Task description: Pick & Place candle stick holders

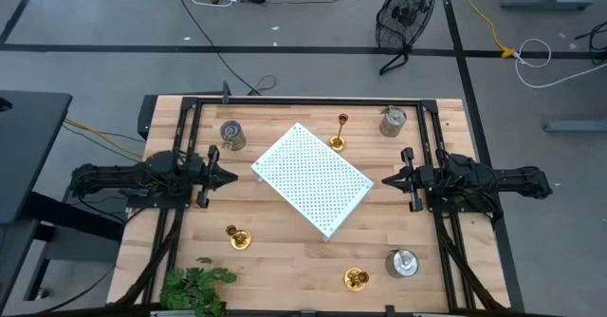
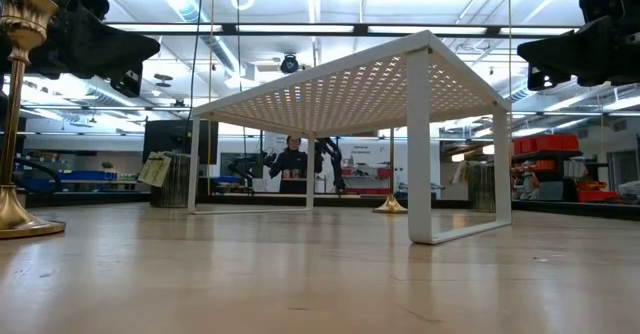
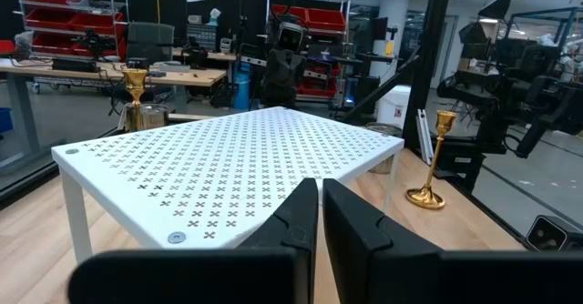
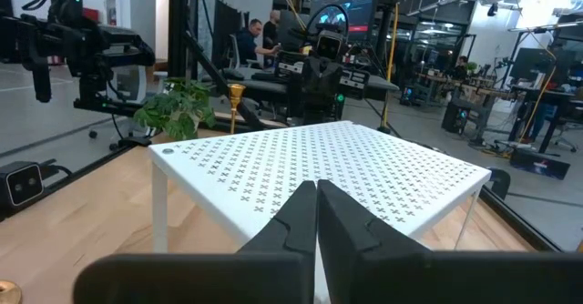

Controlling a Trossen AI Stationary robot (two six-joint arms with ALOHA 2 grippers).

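Three brass candle stick holders stand upright on their round bases: at the far side (image 1: 340,132), near left (image 1: 237,237) and near centre (image 1: 356,279). Three squat silver cans stand at far left (image 1: 231,134), far right (image 1: 392,121) and near right (image 1: 402,263). My left gripper (image 1: 230,176) is left of the white board, shut and empty; its fingers show in the left wrist view (image 3: 321,208). My right gripper (image 1: 387,178) is right of the board, shut and empty; it also shows in the right wrist view (image 4: 316,204). Both point level at the board.
A white perforated rectangular board (image 1: 313,177) on thin legs (image 2: 420,154) stands in the table's middle, turned cornerwise, between the two grippers. A green leafy plant (image 1: 194,284) is at the near left edge. A black frame (image 1: 303,102) runs around the table. A person (image 2: 292,164) is in the room behind.
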